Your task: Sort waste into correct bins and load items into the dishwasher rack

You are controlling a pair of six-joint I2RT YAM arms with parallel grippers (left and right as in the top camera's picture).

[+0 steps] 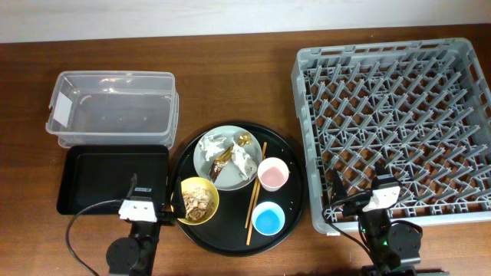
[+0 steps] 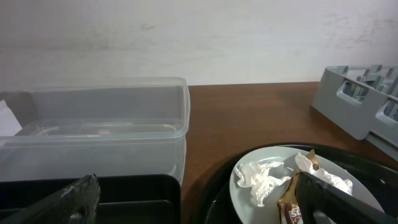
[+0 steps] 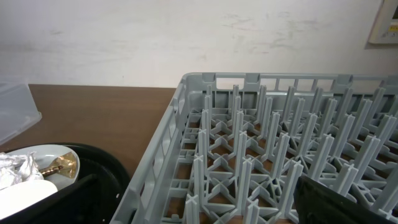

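The pale plate [image 1: 207, 161] on the round black tray holds white tissue [image 1: 212, 142] and a gold foil wrapper [image 1: 223, 157]; both also show in the left wrist view, tissue [image 2: 264, 177] and wrapper [image 2: 289, 202]. The yellow bowl [image 1: 199, 200] holds beige scraps. The pink cup [image 1: 272, 173] and blue cup [image 1: 268, 219] stand beside it. The clear tub [image 1: 111, 107] and flat black tray [image 1: 100, 178] lie at the left. The grey rack [image 1: 395, 123] is at the right. My left gripper [image 1: 151, 195] is open over the flat tray's near right corner. My right gripper [image 1: 359, 184] is open over the rack's near left corner.
The round black tray [image 1: 291, 207] sits between the flat tray and the rack. Wooden chopsticks [image 1: 255, 192] lie on it between the plate and the cups. A white wall runs along the table's far edge.
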